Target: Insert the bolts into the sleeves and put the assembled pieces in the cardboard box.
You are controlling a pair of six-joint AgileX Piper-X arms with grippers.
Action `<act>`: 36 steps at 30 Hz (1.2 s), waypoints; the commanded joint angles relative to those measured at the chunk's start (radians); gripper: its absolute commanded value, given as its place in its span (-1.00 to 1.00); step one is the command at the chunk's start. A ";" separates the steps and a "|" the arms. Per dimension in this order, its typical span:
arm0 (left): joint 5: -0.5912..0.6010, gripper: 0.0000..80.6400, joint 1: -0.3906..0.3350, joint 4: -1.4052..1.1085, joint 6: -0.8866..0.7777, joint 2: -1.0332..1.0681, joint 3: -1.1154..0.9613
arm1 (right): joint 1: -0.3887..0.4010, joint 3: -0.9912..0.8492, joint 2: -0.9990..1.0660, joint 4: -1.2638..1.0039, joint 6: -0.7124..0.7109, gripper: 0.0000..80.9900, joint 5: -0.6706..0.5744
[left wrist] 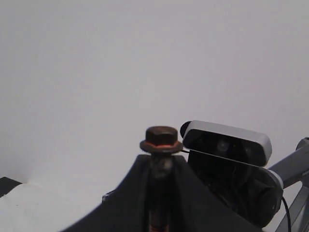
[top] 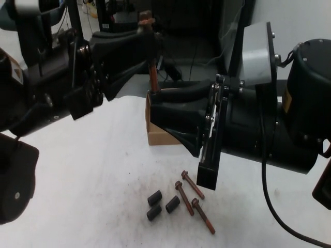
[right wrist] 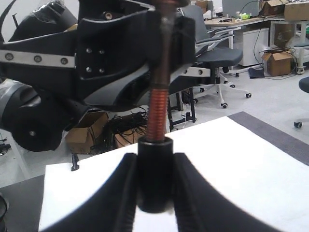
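Above the bench my left gripper is shut on a rusty bolt, held upright with its head on top. Directly below, my right gripper is shut on a black sleeve. The bolt's threaded shaft runs down into the top of that sleeve. The cardboard box sits on the white bench behind and below the right gripper, mostly hidden by it. Three loose bolts and three loose black sleeves lie near the front of the bench.
The right arm's large body crosses the right side of the bench above the loose parts. The left arm covers the left rear. White bench surface lies open at the front left.
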 commanded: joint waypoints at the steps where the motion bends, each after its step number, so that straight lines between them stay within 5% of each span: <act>1: 0.011 -0.99 -0.017 0.069 0.068 0.004 -0.003 | 0.002 -0.015 -0.002 -0.009 -0.002 -0.98 0.015; 10: 0.027 -0.99 -0.006 0.081 0.079 0.004 -0.003 | -0.002 -0.015 -0.002 -0.009 -0.002 -0.98 0.014; 21: 0.097 -0.99 0.106 0.081 0.048 -0.003 -0.003 | -0.081 -0.015 -0.012 -0.013 0.004 -0.98 0.000; 36: 0.035 -0.99 -0.020 0.084 0.071 -0.003 -0.003 | -0.078 -0.017 -0.012 -0.013 0.004 -0.98 -0.025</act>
